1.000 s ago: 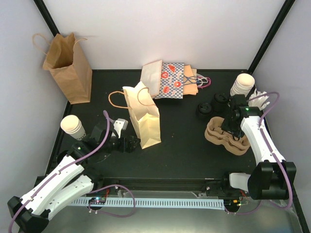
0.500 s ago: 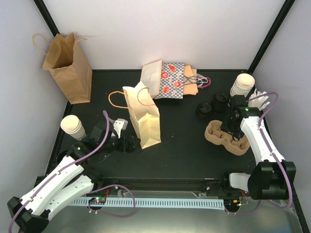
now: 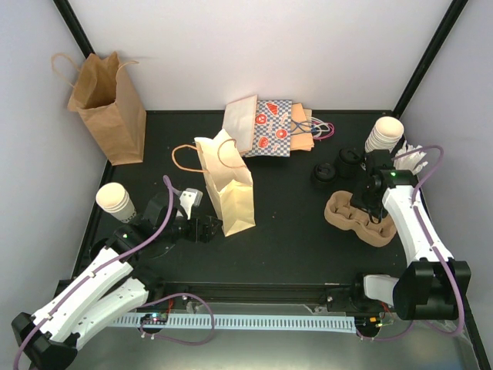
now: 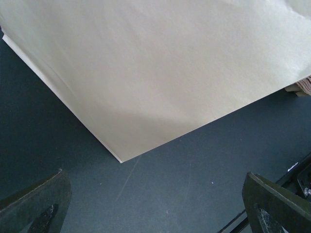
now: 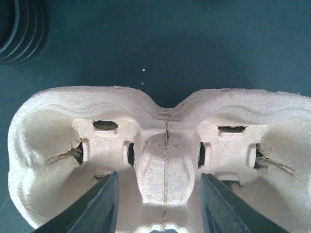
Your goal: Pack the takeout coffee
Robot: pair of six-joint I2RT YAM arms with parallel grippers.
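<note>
Wide-apart jaws of left gripper point(image 4: 155, 206) face smooth cream paper bag point(image 4: 160, 68); right gripper point(image 5: 158, 204) jaws, partly open, straddle rounded centre ridge of fibrous moulded-pulp cup carrier point(image 5: 53, 131).

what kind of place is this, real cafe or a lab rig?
Most likely a lab robot cell, not a cafe: a black table boxed in by plain white walls, two arms bolted at its near edge, and staged takeout props: paper cups, a cream bag and a pulp cup carrier.

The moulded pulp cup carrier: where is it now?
In the top view, the cup carrier lies on the right side of the table, directly under the right gripper, with the black lids just beyond it.
</note>
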